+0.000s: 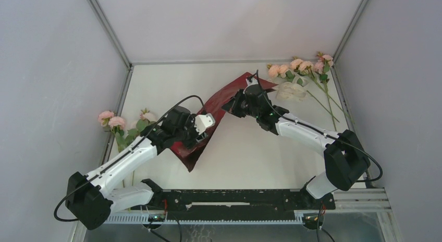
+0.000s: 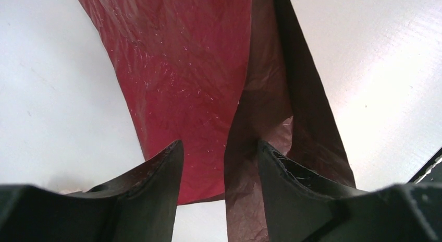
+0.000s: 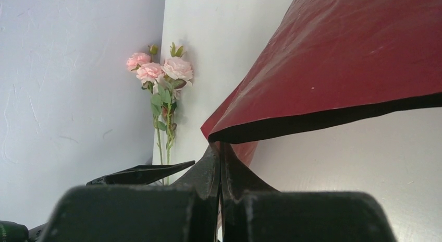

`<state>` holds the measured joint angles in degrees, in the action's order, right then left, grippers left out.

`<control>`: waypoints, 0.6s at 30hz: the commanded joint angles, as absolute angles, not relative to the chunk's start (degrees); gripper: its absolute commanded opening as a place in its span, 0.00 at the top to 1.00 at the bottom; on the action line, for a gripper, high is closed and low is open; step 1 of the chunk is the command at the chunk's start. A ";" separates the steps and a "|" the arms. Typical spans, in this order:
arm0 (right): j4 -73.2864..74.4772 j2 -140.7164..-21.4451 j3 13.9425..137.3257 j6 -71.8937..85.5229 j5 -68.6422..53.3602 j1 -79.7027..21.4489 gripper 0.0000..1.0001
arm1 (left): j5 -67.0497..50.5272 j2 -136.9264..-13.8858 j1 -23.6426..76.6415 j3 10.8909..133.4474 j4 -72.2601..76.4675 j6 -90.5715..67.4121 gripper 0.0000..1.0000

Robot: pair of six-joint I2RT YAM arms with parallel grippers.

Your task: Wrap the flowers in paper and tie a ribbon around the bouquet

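Observation:
The deep red paper (image 1: 218, 102) hangs off the table between my two grippers, sagging in a long fold. My right gripper (image 1: 229, 104) is shut on its upper edge (image 3: 354, 59), fingertips pinched together (image 3: 219, 147). My left gripper (image 1: 208, 128) stands open at the paper's lower end. In the left wrist view a loose fold of paper (image 2: 182, 70) falls into the gap (image 2: 219, 143), close to the right-hand finger (image 2: 281, 169). Pink flowers (image 1: 299, 65) lie at the back right beside the cream ribbon (image 1: 291, 92). No bouquet is in view.
A second bunch of pink roses (image 1: 112, 119) lies by the left wall, and the right wrist view shows it (image 3: 159, 70) too. Grey walls close in the white table (image 1: 245, 158) on three sides. A black rail (image 1: 234, 197) runs along the near edge.

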<state>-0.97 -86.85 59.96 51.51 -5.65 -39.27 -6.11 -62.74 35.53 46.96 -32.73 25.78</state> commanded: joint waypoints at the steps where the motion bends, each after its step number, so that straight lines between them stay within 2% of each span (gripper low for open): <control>1: -2.35 -84.46 62.47 50.73 -6.19 -38.95 1.00 | -7.37 -61.51 36.00 45.73 -31.23 26.65 0.40; 7: -1.77 -84.11 62.44 50.31 -6.07 -38.90 1.00 | -11.74 -61.03 36.02 46.47 -32.18 25.14 0.20; 13: -1.65 -83.94 62.41 50.10 -6.20 -38.74 1.00 | -15.42 -61.44 35.99 47.98 -31.63 21.02 0.13; 18: -1.64 -83.87 62.37 50.05 -6.34 -38.33 1.00 | -21.37 -62.58 36.37 47.20 -30.52 16.19 0.15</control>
<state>-0.16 -86.78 59.96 51.24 -6.15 -38.94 -15.31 -62.33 35.62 46.50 -32.64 21.30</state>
